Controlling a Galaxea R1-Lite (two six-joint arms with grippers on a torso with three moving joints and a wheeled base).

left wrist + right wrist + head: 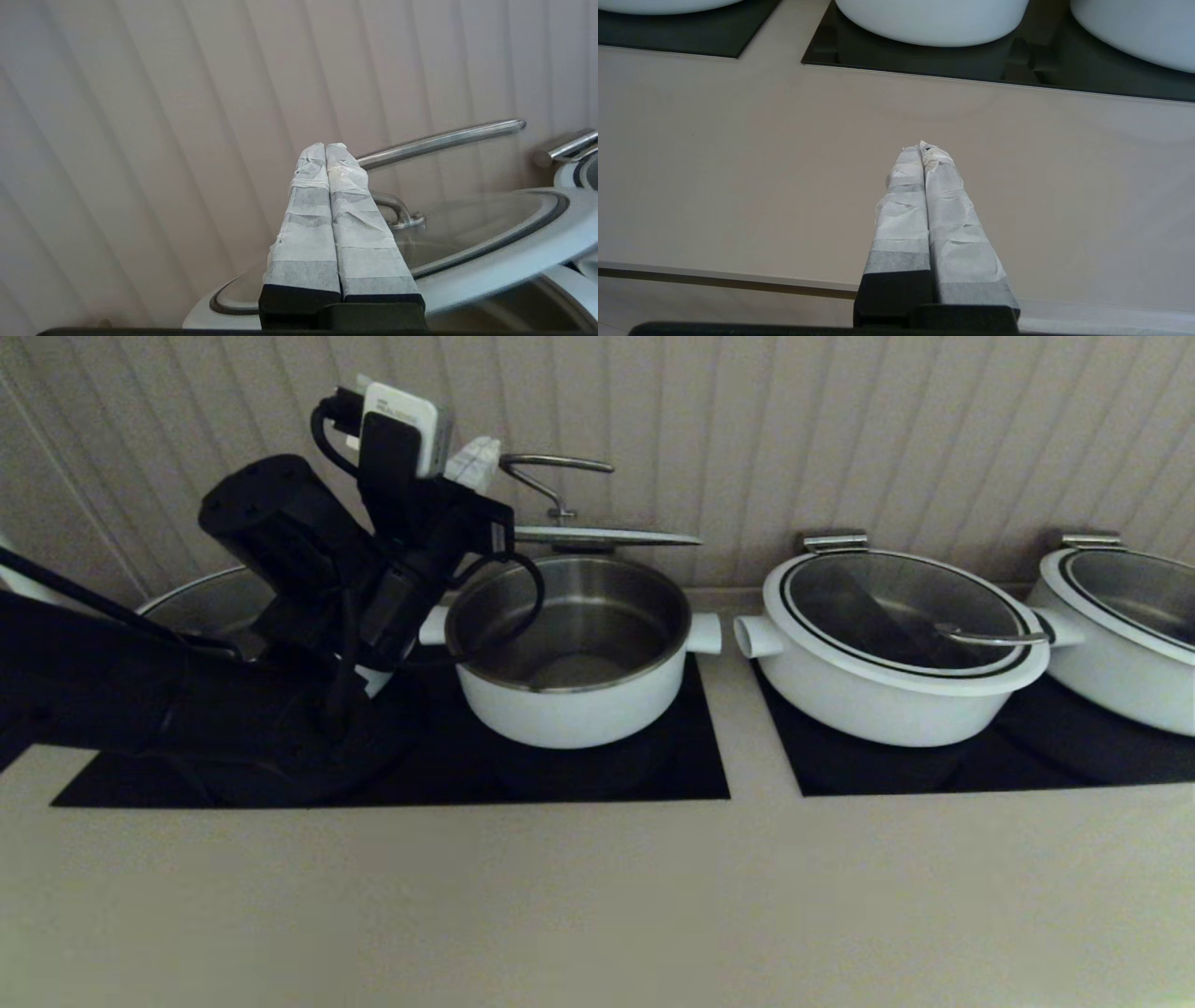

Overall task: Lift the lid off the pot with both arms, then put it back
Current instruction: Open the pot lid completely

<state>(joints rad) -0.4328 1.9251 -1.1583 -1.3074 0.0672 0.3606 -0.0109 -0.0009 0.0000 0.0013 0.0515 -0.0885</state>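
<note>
The pot [569, 700] stands uncovered on the black cooktop, and its steel inside shows. The lid [607, 535] stands propped at the pot's back rim, close to the wall. My left gripper [476, 462] is at the left bend of the lid's steel handle [551, 462], fingers pressed together, and the lid rests by itself. In the left wrist view the shut fingertips [325, 145] cover the bend of the handle [444, 137], with the lid [490, 233] below them. My right gripper [923, 145] is shut and empty, low over the counter's front, outside the head view.
A wider lidded white pot [896, 644] stands to the right, with another [1130, 635] at the far right. A third pot [205, 602] sits behind my left arm. The grooved wall [840, 429] is right behind the lid. Bare beige counter [597, 896] lies in front.
</note>
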